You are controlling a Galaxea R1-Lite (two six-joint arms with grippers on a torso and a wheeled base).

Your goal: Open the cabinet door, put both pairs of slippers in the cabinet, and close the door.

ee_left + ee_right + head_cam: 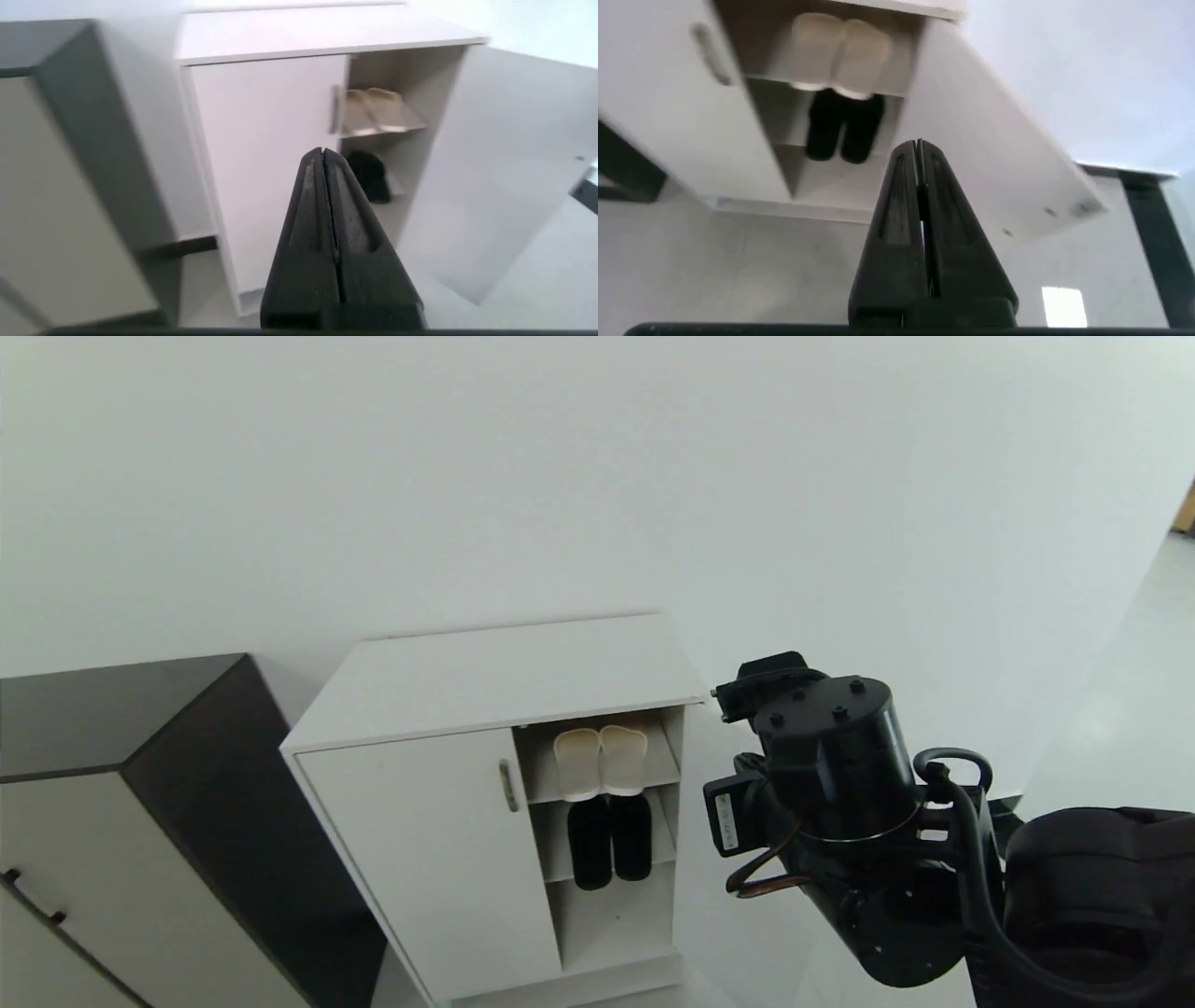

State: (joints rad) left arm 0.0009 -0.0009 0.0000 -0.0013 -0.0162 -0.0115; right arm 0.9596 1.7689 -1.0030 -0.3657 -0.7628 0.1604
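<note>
**Head view.** The white cabinet [504, 672] has its left door shut, handle [507, 786] at that door's inner edge. The right half of the cabinet is open. The cream slippers [600, 761] lie on the cabinet's top shelf and the black slippers [611, 838] on the shelf below. My right arm [831, 775] hangs just to the right of the cabinet. A dark cabinet [140, 709] stands on the white cabinet's left.

**Left wrist view.** My left gripper [324, 163] has its fingers pressed together on nothing, and it faces the cabinet's shut left door. The open door [505, 168] swings out from the cabinet's right side.

**Right wrist view.** My right gripper [918, 149] is likewise pinched together and empty, low in front of the cabinet and just beside the open door [999, 159].

**Risk.** Only the closing seems left to do. The black pair's near ends look close to the shelf's front edge, so the door could catch on them. A push near the hinge side could slide off the panel.

**Orientation.** Each pair lies side by side, long axis running from the cabinet's front to its back. I cannot tell toes from heels.
</note>
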